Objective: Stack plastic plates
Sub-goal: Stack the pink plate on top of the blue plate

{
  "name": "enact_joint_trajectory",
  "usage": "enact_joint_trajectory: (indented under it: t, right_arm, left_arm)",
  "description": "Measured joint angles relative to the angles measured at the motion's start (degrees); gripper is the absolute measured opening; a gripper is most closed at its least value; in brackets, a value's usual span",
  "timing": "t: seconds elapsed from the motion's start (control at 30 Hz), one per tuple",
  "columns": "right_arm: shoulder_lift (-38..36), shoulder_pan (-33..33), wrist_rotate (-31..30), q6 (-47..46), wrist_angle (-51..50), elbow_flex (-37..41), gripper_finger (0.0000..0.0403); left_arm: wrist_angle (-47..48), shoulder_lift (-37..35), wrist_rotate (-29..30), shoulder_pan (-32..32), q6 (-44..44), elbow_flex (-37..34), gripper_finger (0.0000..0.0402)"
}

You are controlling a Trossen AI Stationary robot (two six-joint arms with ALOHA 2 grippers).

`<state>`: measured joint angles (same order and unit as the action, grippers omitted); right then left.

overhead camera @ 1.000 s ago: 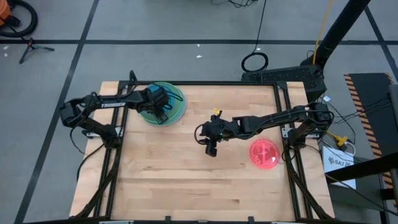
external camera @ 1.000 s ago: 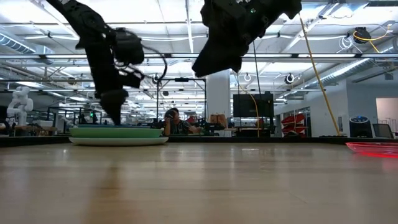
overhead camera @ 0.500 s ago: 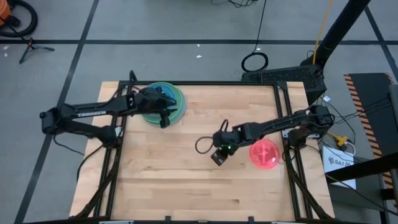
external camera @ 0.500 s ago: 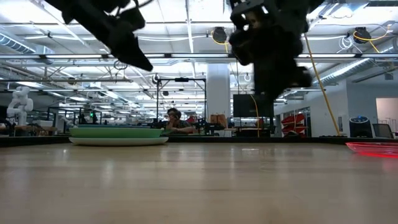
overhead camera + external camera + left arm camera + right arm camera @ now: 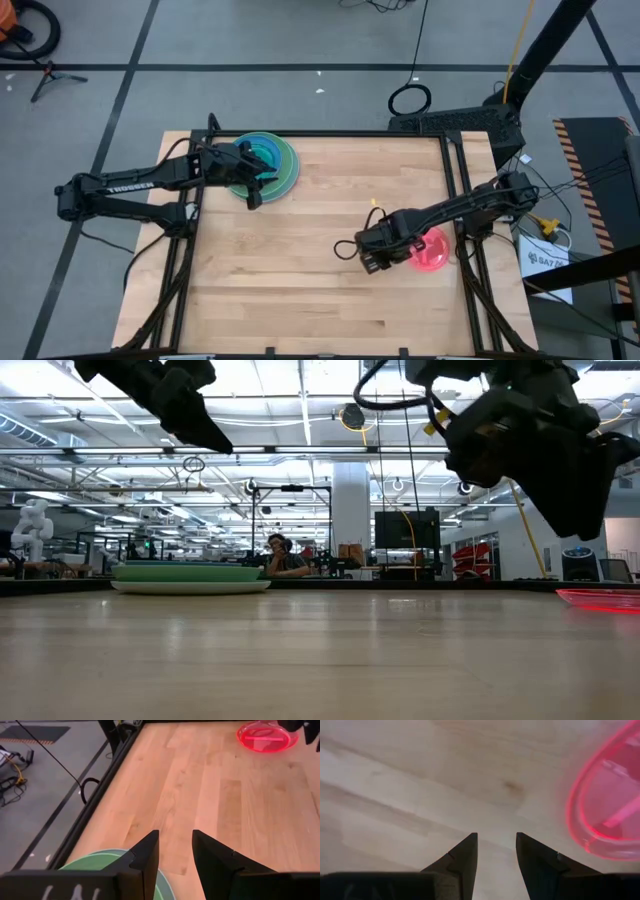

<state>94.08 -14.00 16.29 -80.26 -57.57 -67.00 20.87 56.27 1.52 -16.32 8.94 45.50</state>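
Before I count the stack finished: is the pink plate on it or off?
Off. The pink plate lies alone on the table beside the right gripper, apart from the stack.

Even, bright overhead light fills the scene; ceiling strip lights (image 5: pixel 300 400) glow white in the low view, leaving the arms as dark silhouettes. The near tabletop (image 5: pixel 300 670) there is soft and out of focus. The pink plate (image 5: pixel 610 815) is smeared in the right wrist view. Shadows on the wood stay faint.
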Motion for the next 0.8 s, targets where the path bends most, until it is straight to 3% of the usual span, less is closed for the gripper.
enact_joint_trajectory:
  t: [0.3,0.53,0.8]
  right_arm:
    - [0.28,-0.36,-9.03,2.05,-11.55,0.01,0.0130]
    - [1.75,-0.16,-14.55,3.00,-8.32,1.43,0.0130]
    - [1.88,0.02,-11.87,1.09,1.52,11.97,0.0130]
  left_arm:
    - [-0.18,0.02,0.55,-0.13,2.86,0.00,0.0124]
    - [-1.63,0.02,3.54,-0.15,3.70,0.00,0.0124]
    - [-1.71,0.02,4.06,-0.15,3.70,0.00,0.0124]
